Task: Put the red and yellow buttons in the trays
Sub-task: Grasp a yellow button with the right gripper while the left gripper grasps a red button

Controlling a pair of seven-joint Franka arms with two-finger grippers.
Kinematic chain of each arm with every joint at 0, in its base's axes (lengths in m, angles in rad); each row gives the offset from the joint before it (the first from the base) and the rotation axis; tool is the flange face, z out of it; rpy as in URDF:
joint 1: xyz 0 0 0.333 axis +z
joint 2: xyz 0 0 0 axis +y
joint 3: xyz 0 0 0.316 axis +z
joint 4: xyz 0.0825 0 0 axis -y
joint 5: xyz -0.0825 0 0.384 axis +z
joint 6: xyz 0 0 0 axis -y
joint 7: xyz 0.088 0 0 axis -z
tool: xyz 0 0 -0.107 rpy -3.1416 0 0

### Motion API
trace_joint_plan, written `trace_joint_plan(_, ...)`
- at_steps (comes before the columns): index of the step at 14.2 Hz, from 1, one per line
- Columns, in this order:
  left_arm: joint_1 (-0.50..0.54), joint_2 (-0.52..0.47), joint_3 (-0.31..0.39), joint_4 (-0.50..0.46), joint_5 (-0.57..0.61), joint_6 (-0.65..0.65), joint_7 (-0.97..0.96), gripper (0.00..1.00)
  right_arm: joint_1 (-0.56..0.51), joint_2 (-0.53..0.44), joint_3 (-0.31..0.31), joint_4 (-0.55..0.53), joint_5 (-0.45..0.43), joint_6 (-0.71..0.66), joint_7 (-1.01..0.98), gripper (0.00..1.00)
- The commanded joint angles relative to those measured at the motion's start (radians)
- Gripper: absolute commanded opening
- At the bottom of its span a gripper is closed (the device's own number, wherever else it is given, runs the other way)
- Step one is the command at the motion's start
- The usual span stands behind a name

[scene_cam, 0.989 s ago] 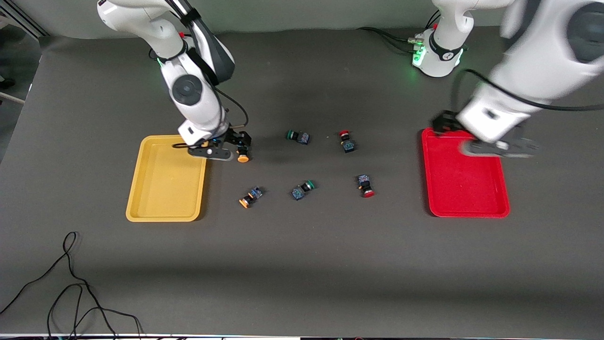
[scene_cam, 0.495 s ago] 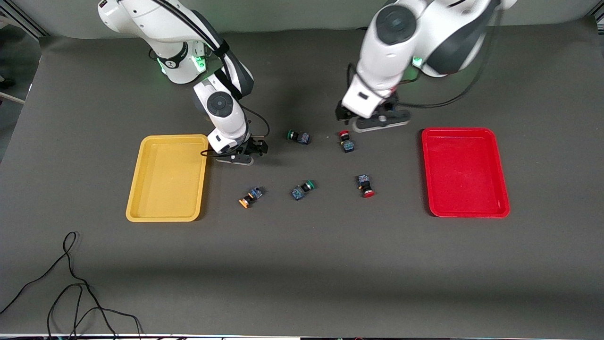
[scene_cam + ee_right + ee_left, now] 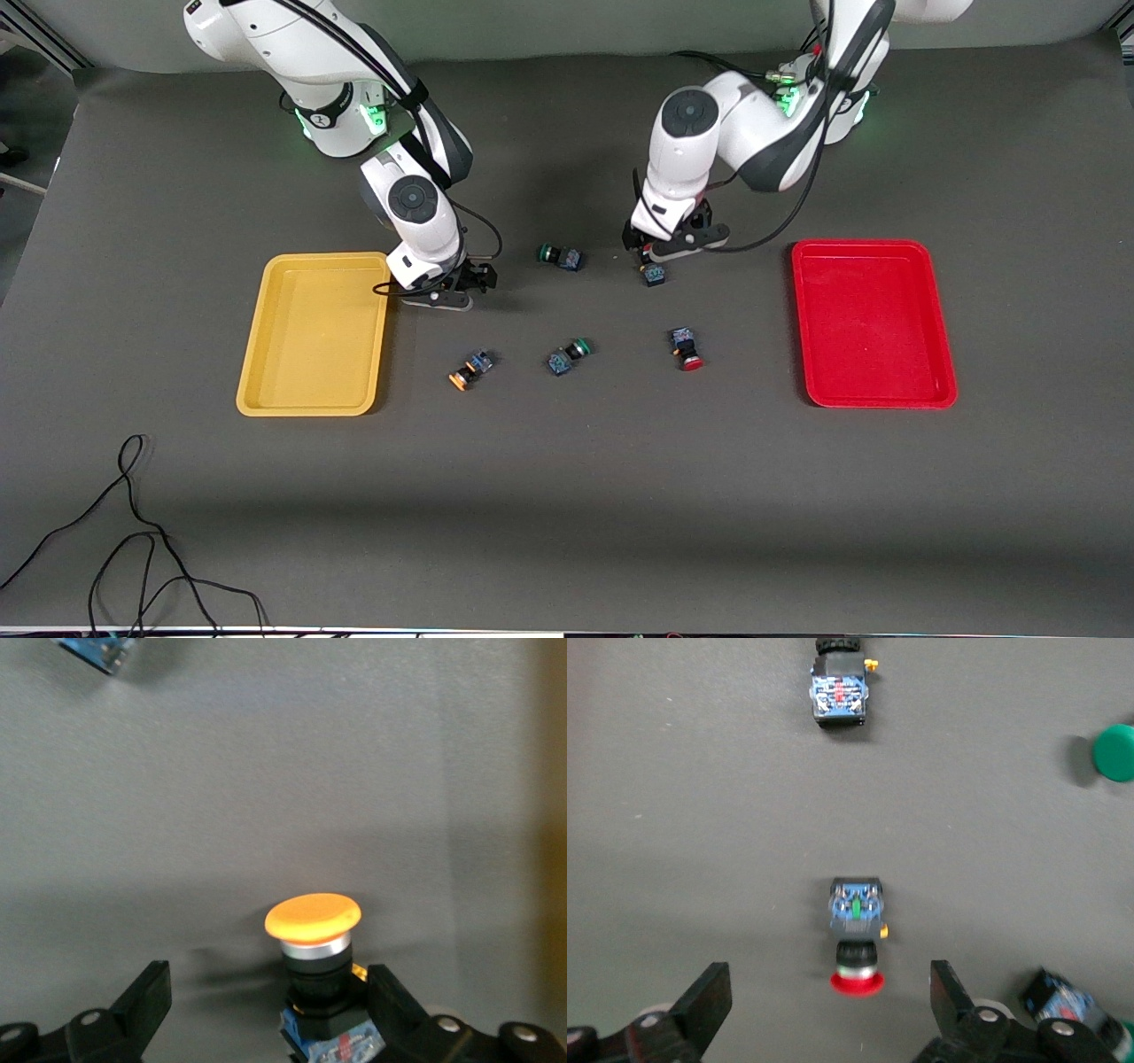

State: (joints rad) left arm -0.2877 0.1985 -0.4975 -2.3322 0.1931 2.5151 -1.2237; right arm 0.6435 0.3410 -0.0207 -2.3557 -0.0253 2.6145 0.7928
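Observation:
My right gripper (image 3: 446,289) is low on the table beside the yellow tray (image 3: 310,337), open. In the right wrist view (image 3: 267,981) a yellow-capped button (image 3: 314,939) lies between the fingers, against one of them; the front view hides it. My left gripper (image 3: 651,255) is open, above a red-capped button (image 3: 655,275). In the left wrist view (image 3: 828,981) that button (image 3: 857,935) lies with its cap between the fingertips, untouched. A second yellow button (image 3: 468,369) and a second red button (image 3: 687,347) lie nearer the front camera. The red tray (image 3: 873,328) holds nothing.
Two green-capped switches lie on the mat: one (image 3: 560,256) between the two grippers, one (image 3: 567,355) between the loose yellow and red buttons. A black cable (image 3: 133,532) lies at the near corner, at the right arm's end.
My left arm swung from over the red tray to the red button and came down above it. My right gripper came down by the yellow tray, and the yellow cap went out of the front view.

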Motion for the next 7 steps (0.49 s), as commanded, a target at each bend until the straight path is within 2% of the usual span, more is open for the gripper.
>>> trace_joint_plan(1, -0.005, 0.113, 0.02, 0.025, 0.124, 0.079, -0.097, 1.0, 0.002, -0.043, -0.005, -0.014, -0.036, -0.04, 0.017, 1.0)
trace_joint_plan(3, -0.011, 0.171, 0.045, 0.048, 0.173, 0.12, -0.112, 1.0, 0.001, -0.059, -0.007, -0.002, -0.05, -0.097, 0.017, 1.0)
trace_joint_plan(6, -0.014, 0.243, 0.062, 0.114, 0.19, 0.116, -0.111, 1.0, 0.001, -0.048, -0.007, -0.002, -0.062, -0.103, 0.037, 1.0)
trace_joint_plan(7, -0.014, 0.258, 0.068, 0.125, 0.203, 0.114, -0.111, 0.9, 0.002, -0.039, -0.007, -0.002, -0.062, -0.1, 0.055, 1.0)
